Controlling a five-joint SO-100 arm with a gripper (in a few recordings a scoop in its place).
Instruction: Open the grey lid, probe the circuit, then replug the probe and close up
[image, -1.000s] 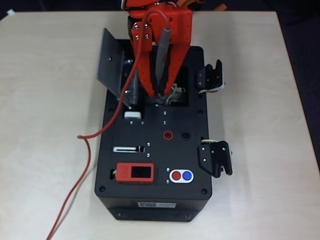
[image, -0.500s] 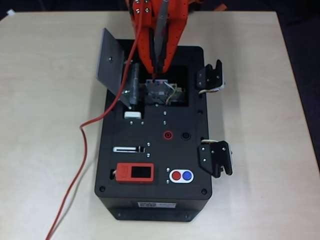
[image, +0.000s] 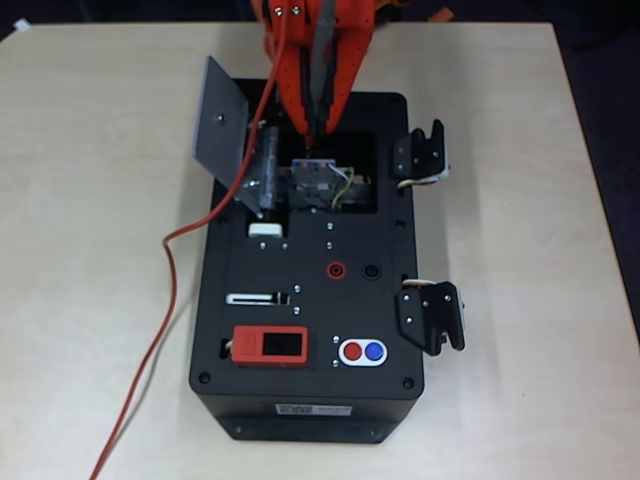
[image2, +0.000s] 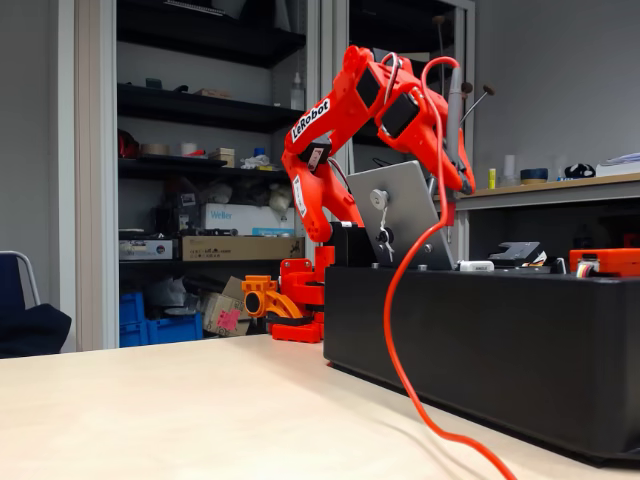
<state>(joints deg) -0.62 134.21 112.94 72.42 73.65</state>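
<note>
The grey lid (image: 220, 125) stands open, tilted up at the left of the black box (image: 310, 400); its knob side faces the camera in the fixed view (image2: 398, 215). The circuit (image: 320, 185) lies uncovered in the recess with yellow-green wires at its right. My orange gripper (image: 315, 128) is shut on the grey probe (image: 323, 65), which points down over the back part of the recess. The probe tip hangs above the board's far edge. In the fixed view the gripper (image2: 463, 185) holds the probe (image2: 455, 110) upright above the box. The probe's red cable (image: 165, 260) trails left off the box.
A red socket (image: 337, 270) and a black socket (image: 372, 271) sit mid-box. An orange display module (image: 270, 346) and red and blue buttons (image: 362, 351) are near the front. Two black latches (image: 420, 155) (image: 432, 315) jut out on the right. Bare table lies on both sides.
The gripper with the probe has drawn back toward the top of the overhead view, off the circuit, which now shows fully. The red cable has shifted slightly.
</note>
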